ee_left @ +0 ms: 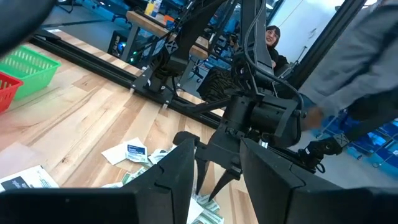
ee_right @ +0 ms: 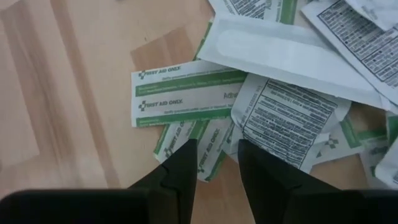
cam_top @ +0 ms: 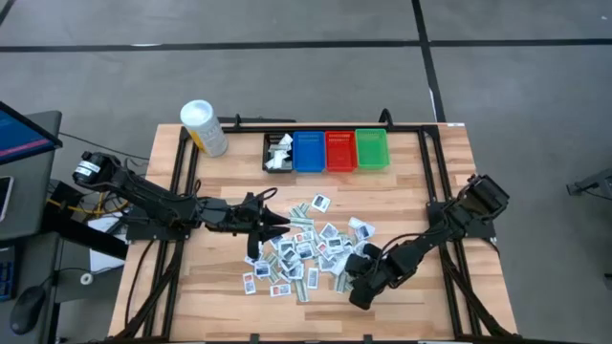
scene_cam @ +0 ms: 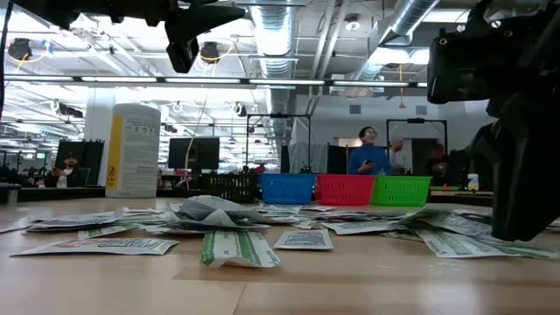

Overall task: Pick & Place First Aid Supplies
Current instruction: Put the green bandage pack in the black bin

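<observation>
The first aid supplies are small flat packets, white with green, blue or dark print. They lie loose in a pile at the table's middle, flat on the wood. My left gripper hangs level above the pile's left side, open, with nothing between its fingers. My right gripper slants down at the pile's near right edge. It is open, and its fingertips stand over a green-striped packet. In the low view it shows as a dark mass at the right. My right gripper comes at the green-striped packet from above, one fingertip on each side of its end. I cannot tell whether the tips touch it. The packet lies flat on the table, partly under other packets.
Along the far edge stand a black bin holding some white packets, a blue bin, a red bin and a green bin. A white tub with a yellow label stands at the far left. People show beyond the table.
</observation>
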